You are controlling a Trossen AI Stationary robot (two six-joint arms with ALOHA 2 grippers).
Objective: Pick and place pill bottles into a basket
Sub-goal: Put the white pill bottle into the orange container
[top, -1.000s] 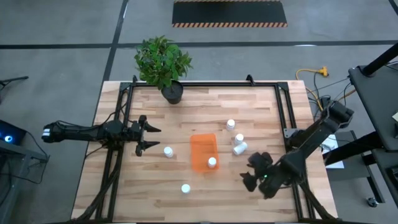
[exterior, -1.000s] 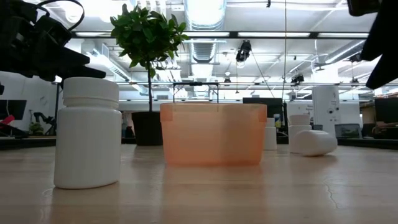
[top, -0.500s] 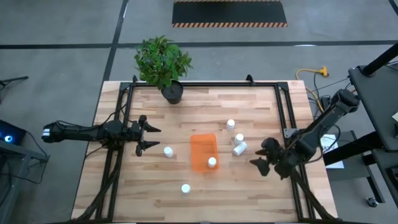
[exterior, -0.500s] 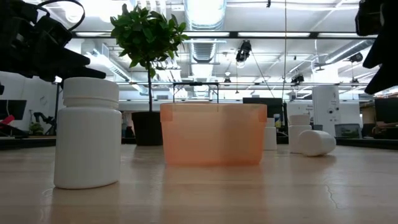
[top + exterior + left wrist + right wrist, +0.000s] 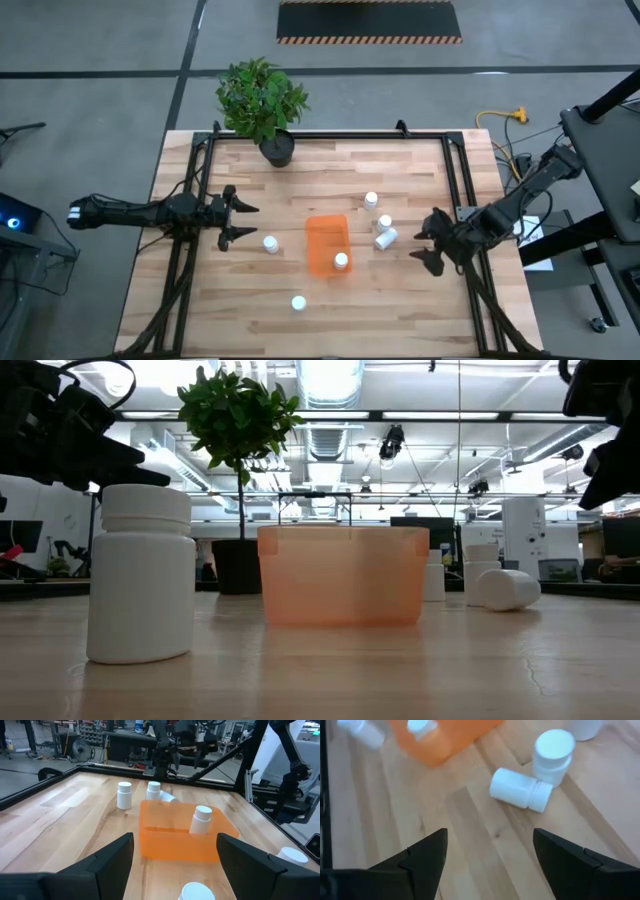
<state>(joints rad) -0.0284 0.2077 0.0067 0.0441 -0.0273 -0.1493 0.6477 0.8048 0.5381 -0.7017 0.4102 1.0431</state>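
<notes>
Where grey floor rings it, pale wood table (image 5: 240, 300), bottles (image 5: 298, 303), both grippers (image 5: 428, 243) agape, empty-handed.

plant pot (image 5: 279, 150) far table edge | yellow cable (image 5: 503, 118) floor | striped mat (image 5: 368, 22)

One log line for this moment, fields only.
left gripper: open, waiting | right gripper: open, beside tipped bottle | basket: one bottle inside

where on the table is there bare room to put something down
Bare wood lies between the plant pot and the basket, and along the near edge right of the lone bottle. It is crowded right of the basket, where three bottles cluster by the right gripper.
</notes>
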